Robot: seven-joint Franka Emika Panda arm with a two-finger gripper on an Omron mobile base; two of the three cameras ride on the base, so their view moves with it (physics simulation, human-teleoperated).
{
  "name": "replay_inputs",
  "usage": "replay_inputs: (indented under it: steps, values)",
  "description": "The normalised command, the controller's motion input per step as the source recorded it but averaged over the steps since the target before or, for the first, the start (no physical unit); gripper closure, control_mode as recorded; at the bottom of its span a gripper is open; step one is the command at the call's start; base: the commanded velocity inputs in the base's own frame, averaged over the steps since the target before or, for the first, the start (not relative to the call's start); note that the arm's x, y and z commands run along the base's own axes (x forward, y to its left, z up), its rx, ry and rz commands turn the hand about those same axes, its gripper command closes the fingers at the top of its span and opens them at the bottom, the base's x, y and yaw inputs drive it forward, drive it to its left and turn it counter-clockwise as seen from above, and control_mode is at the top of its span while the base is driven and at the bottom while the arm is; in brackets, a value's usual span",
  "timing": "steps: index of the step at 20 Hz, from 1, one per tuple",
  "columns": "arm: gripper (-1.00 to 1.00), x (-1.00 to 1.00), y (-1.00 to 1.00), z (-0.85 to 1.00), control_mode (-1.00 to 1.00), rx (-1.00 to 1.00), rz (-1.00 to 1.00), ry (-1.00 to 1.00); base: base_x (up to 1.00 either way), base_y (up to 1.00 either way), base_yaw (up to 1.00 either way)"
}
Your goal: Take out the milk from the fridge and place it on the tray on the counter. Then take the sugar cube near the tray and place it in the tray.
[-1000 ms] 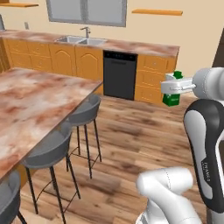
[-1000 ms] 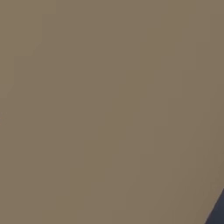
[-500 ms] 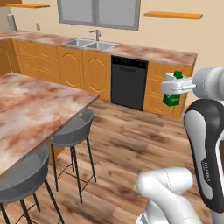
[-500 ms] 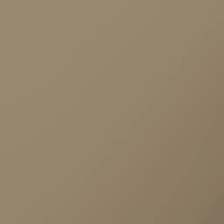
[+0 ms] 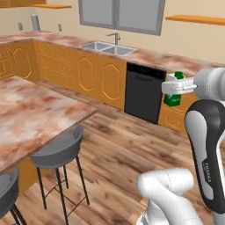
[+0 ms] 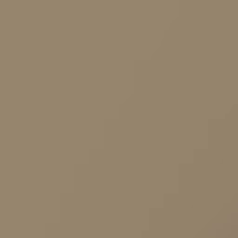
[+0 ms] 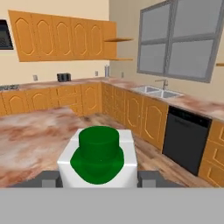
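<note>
A: One carton, one grip. The milk (image 7: 99,158) sits squarely between the two fingers of the gripper (image 7: 99,178), and the jaws pinch it from either side, a dark fingertip showing at each flank of the white body.

B: Where is it, measured against the dishwasher (image 5: 144,91)?

A: In the left base view the milk (image 5: 173,93) hangs in the air just to the right of the dishwasher's top edge, level with the counter (image 5: 149,56) behind it. It touches nothing but the gripper (image 5: 175,88).

B: Why carry it that high?

A: My guess is clearance. At that height the carton hangs well to the right of the stools (image 5: 56,154) and the island top (image 5: 30,114) without brushing either. It also looks upright, green cap on top, which would keep it steady in a side pinch.

B: How does it lie against the jaws?

A: The fingers bear on the upper white part, near the shoulder below the cap; the green lower part hangs beneath them. In the hand view the cap faces the camera, centred in the gap, so the hold looks even.

B: And the tray?

A: I cannot pick it out. Left of the dishwasher I see the sink (image 5: 105,46) and the window (image 5: 118,15) above it. I would judge the carrying step as under way, the placing not yet begun.
</note>
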Motion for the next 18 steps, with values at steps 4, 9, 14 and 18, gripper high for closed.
replay_inputs:
  steps: [4,9,14,18]
  values:
    - [1.00,0.00,0.00,0.00,1.00,0.00,0.00,0.00,1.00,-1.00,0.34]
    - [1.00,0.00,0.00,0.00,1.00,0.00,0.00,0.00,1.00,-1.00,0.35]
    - [1.00,0.00,0.00,0.00,1.00,0.00,0.00,0.00,1.00,-1.00,0.39]
    - [1.00,0.00,0.00,0.00,1.00,0.00,0.00,0.00,1.00,-0.91,0.44]
